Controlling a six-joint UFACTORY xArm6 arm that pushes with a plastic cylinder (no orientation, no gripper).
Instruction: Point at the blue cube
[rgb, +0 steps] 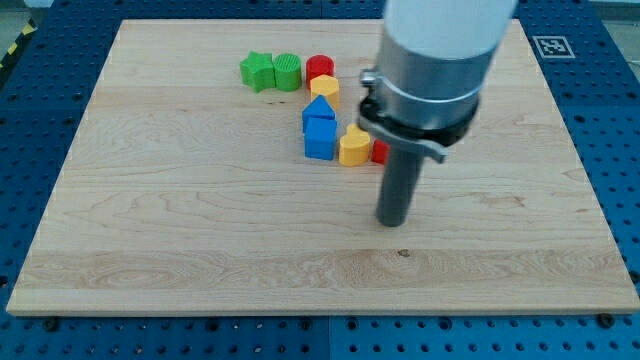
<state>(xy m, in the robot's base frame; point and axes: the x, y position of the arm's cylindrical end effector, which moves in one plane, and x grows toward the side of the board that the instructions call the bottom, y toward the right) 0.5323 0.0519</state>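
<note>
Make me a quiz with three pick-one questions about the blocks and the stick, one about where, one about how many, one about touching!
1. Where is my tip from the blue cube?
A. view's top left
B. view's bottom right
C. on top of it

2. How many green blocks are there?
A. two
B. one
C. four

3. Is my tip touching a block?
A. yes, the blue cube
B. yes, a green one
C. no

Answers: 1 B, the tip sits right of and below the cube. 2 A, a green star and another green block stand side by side. 3 C, bare board lies all round the tip.
</note>
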